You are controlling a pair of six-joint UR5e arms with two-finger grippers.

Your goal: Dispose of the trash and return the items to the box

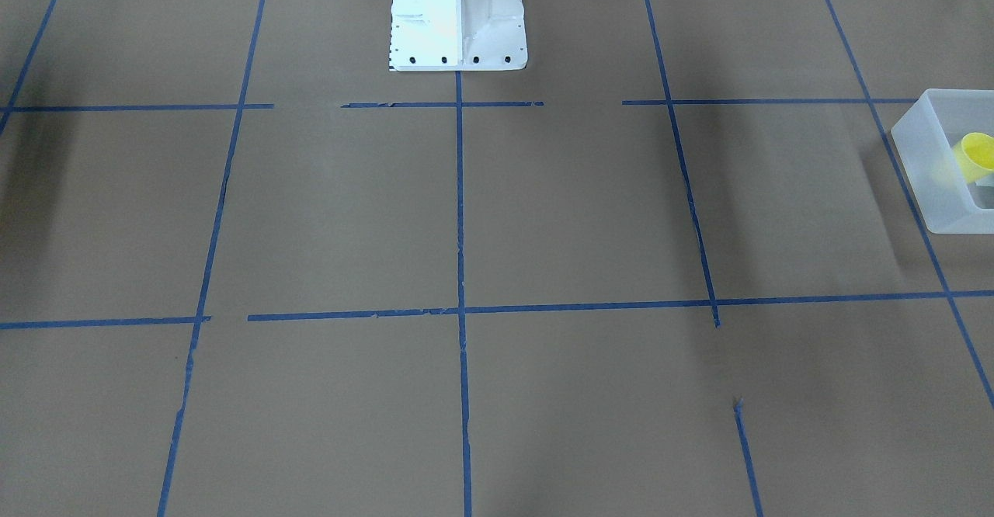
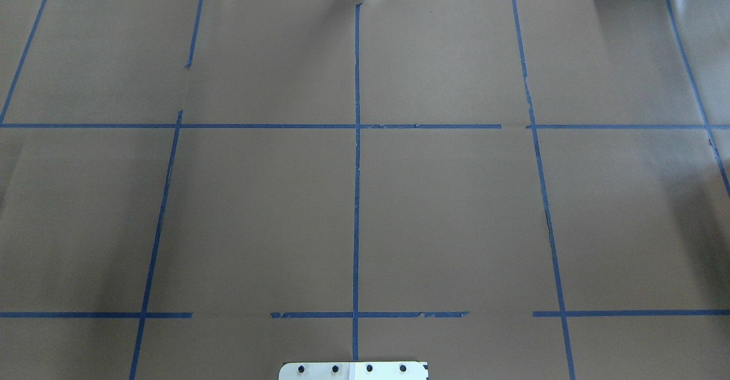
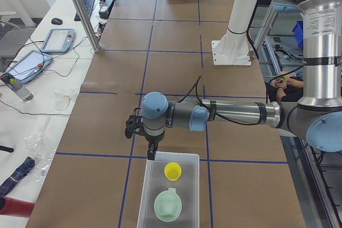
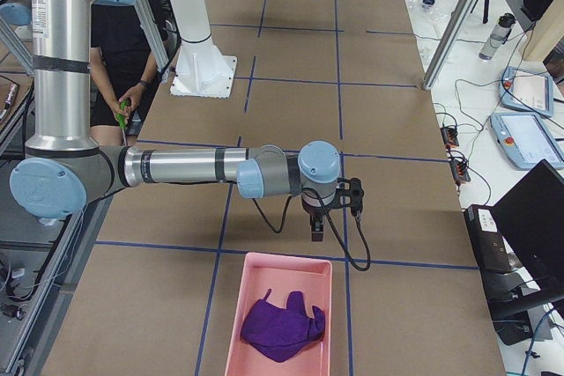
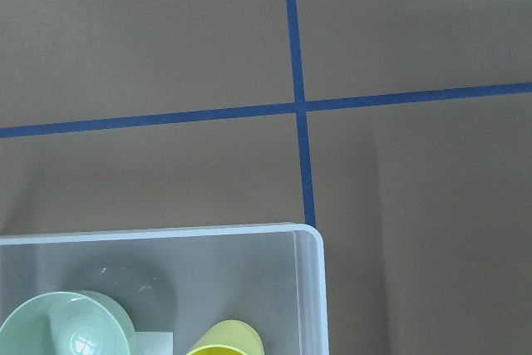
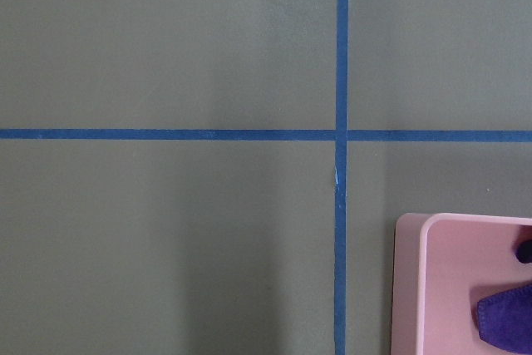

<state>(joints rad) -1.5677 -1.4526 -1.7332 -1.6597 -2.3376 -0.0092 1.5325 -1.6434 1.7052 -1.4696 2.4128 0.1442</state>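
Note:
The frosted white box (image 3: 152, 180) stands at the table's left end. It holds the yellow cup (image 3: 172, 171) and the mint-green bowl (image 3: 167, 205). My left gripper (image 3: 151, 154) hangs just above the box's far rim, with nothing visibly in it. I cannot tell whether it is open or shut. The left wrist view shows the box corner (image 5: 309, 272), the bowl (image 5: 66, 326) and the cup (image 5: 224, 340). The front view catches the box (image 1: 932, 183) and the cup (image 1: 975, 154) at its right edge. My right gripper (image 4: 316, 233) hangs by a pink tray; its state is unclear.
The pink tray (image 4: 256, 288) at the table's right end holds a crumpled purple cloth (image 4: 282, 323); both also show in the right wrist view, the tray (image 6: 440, 272) and the cloth (image 6: 509, 315). Brown paper with blue tape lines covers the table. The white robot base (image 1: 457, 16) stands at the middle.

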